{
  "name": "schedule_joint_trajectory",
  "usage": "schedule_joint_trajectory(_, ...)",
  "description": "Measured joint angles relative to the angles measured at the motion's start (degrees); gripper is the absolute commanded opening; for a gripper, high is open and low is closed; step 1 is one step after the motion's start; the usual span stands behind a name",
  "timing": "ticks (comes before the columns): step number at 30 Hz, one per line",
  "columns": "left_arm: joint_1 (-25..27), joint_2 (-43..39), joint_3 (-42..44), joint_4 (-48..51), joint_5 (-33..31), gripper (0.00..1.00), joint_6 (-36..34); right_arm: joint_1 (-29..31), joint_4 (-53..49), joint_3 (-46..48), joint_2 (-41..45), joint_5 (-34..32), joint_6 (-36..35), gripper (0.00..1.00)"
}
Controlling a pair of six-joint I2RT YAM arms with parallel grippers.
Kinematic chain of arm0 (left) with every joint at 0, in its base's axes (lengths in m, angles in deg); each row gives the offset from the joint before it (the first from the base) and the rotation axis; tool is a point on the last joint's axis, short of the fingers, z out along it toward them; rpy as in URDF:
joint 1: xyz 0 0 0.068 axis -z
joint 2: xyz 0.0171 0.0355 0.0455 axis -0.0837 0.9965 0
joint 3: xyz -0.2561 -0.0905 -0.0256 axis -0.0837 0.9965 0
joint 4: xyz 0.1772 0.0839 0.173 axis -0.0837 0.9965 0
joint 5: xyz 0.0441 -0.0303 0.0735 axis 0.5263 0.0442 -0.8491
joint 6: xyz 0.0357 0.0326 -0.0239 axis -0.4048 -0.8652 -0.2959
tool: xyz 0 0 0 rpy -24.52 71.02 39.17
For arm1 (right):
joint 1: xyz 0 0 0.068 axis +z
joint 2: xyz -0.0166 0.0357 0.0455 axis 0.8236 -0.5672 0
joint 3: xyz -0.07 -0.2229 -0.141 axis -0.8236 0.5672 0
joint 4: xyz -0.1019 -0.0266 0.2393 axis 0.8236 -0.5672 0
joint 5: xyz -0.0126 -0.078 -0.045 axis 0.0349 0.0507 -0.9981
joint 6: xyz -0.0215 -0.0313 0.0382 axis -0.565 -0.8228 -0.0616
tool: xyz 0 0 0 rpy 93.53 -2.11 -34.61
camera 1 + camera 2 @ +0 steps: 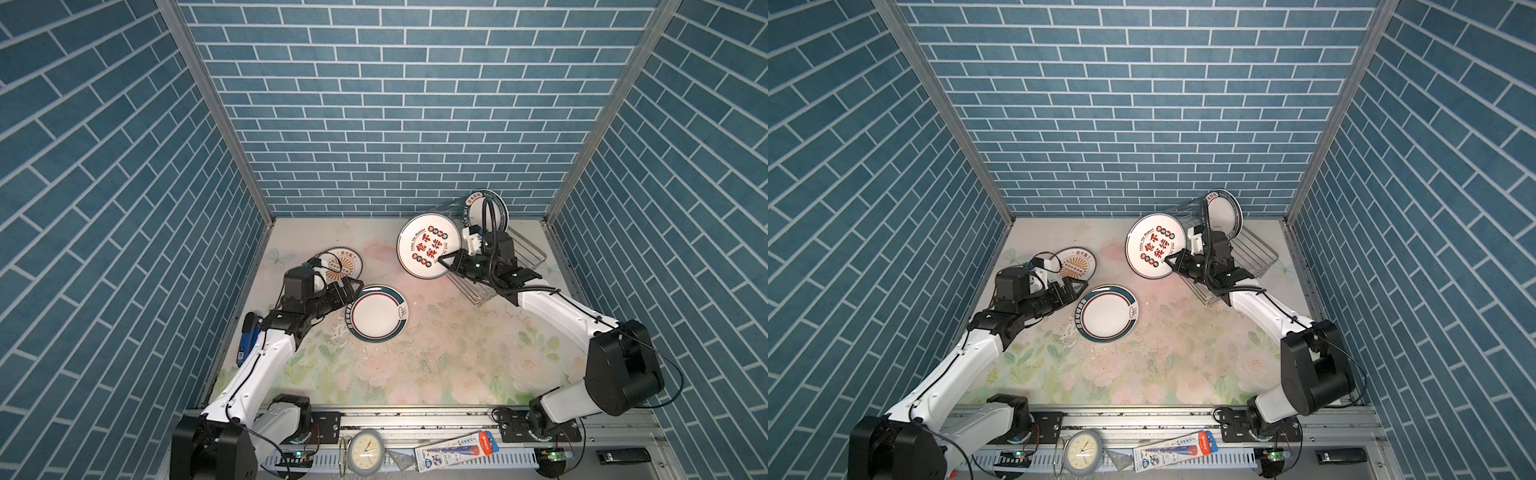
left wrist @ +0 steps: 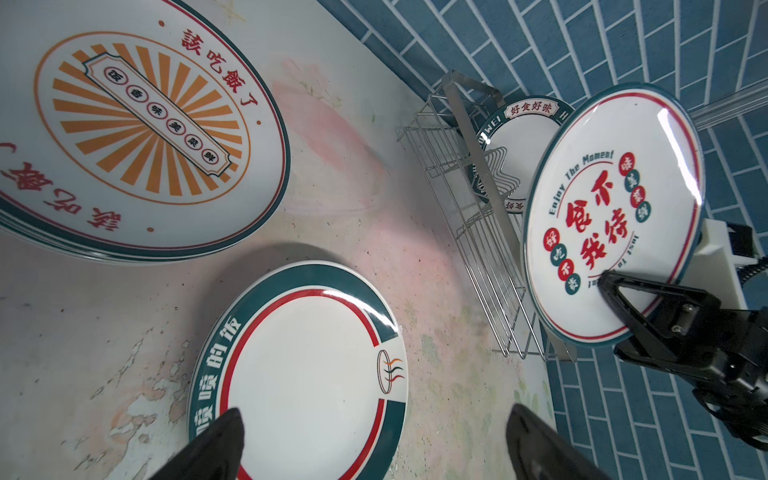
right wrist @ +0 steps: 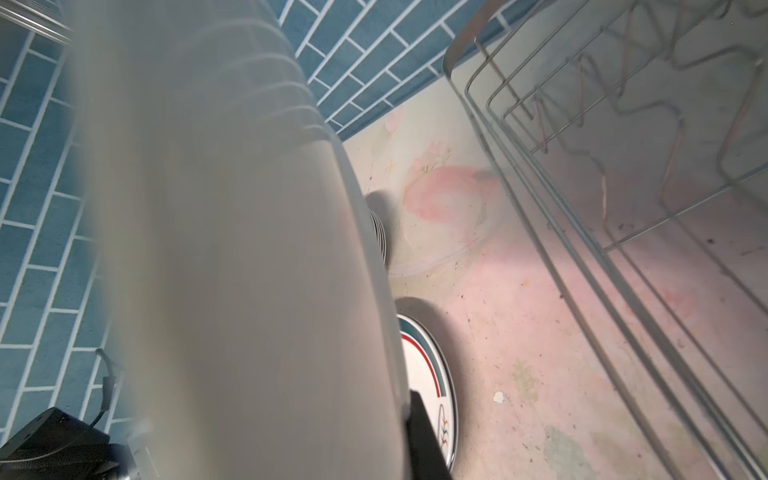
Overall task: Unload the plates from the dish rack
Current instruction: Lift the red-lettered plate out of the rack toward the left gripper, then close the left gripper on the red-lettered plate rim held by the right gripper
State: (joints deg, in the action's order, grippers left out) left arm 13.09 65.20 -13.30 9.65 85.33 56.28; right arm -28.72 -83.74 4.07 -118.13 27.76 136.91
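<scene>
- The right gripper [image 1: 441, 261] pinches the lower rim of the red-character plate [image 1: 428, 245]. The plate is held on edge and tilted, beside the left end of the dish rack [image 1: 530, 255].
- The dish rack stands at the far right corner of the tabletop [image 1: 436, 340].
- In the right wrist view the back of the red-character plate [image 3: 228, 249] is a grey blur. It fills much of the left half of the picture and hides the grip, except for one dark finger [image 3: 422, 432].
- Only the left wrist view shows this grip well: a black fingertip [image 2: 607, 279] lies on the printed face of the plate.
- The rack plate [image 1: 1223, 212] stands on edge at the far end of the dish rack. The arm cable crosses it in both top views, and the wires cover its lower part.
- The left gripper [image 1: 352, 296] is spread wide left of the middle of the tabletop, just beside the flat green-rim plate [image 1: 377, 313]. I cannot tell whether it touches the plate.
- The sunburst stack [image 2: 141, 120] is cut off in the left wrist view and partly covered by the left arm in both top views. The number of plates in it is hard to make out.
</scene>
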Motion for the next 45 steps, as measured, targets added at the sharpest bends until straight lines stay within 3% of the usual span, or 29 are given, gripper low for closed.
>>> schedule_joint_trajectory(20, 1.49, 3.19, 2.08, -9.68, 3.17, 0.90, 2.10, 10.51, 15.19, 3.45, -9.35, 2.14, 13.35, 0.00)
schedule_joint_trajectory(32, 1.60, 6.54, 3.37, -16.17, 6.16, 0.67, 3.19, 14.43, 21.35, 3.45, -11.69, 2.25, 17.88, 0.00)
schedule_joint_trajectory(40, 1.53, 6.62, 3.63, -17.20, 6.58, 0.39, 3.78, 15.02, 24.15, 3.45, -13.35, 2.62, 20.22, 0.00)
schedule_joint_trajectory(45, 1.53, 6.64, 4.13, -17.70, 6.95, 0.31, 4.48, 15.15, 25.81, 3.45, -13.57, 2.86, 20.92, 0.00)
